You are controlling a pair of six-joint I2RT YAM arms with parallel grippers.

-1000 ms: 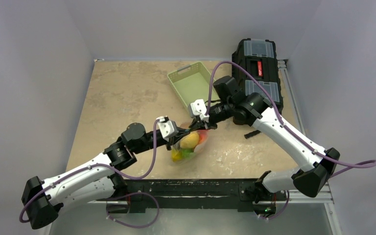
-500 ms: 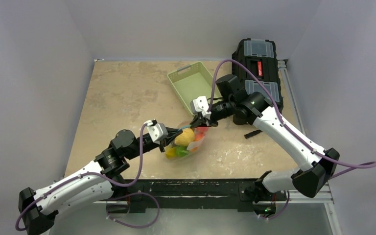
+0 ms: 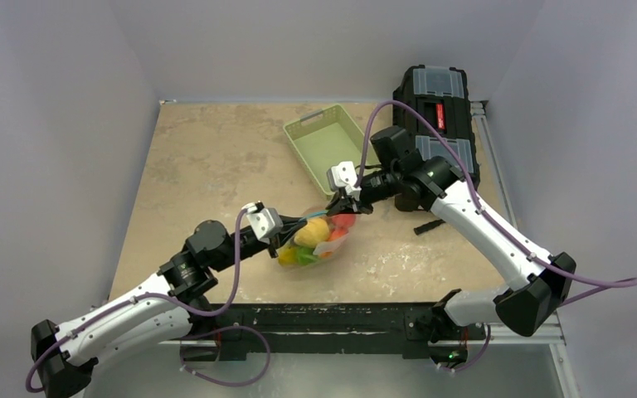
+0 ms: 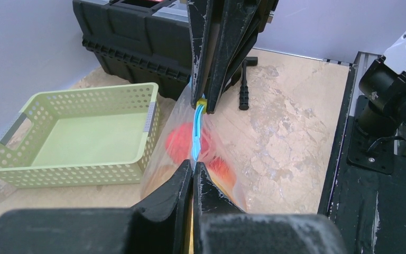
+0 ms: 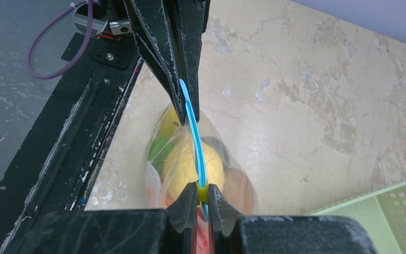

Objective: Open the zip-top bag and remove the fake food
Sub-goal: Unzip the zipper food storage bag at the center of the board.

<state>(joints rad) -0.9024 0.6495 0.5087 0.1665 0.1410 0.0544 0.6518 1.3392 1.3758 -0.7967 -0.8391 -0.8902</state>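
Bag (image 3: 318, 242) – located near the middle of the desk (image 3: 207, 157), toward its near edge, strung between the two grippers. Whether its bottom rests on the desk cannot be told.

Left gripper (image 4: 192, 166) – fingers pressed together, clamped on the near-left end of the bag's top edge, where the blue strip (image 4: 196, 132) enters the grip.

Right gripper (image 5: 202, 189) – fingers closed, clamped on the other end of the strip at a small yellow tab (image 4: 202, 102). The two grippers face each other tip to tip, close but apart, with the strip running between them as one thin line.

Food (image 3: 313, 233) – inside the bag. A large yellow piece lies uppermost, with red and orange pieces on the side toward the right gripper and green and yellow pieces on the side toward the near edge. None lies loose on the desk.

Basket (image 3: 303, 127) – at the far edge, right of centre, upright, close behind the bag.

Toolbox (image 3: 435, 104) – black, at the far right corner, just beside the basket. A small black tool (image 3: 427, 225) lies on the desk in front of it.
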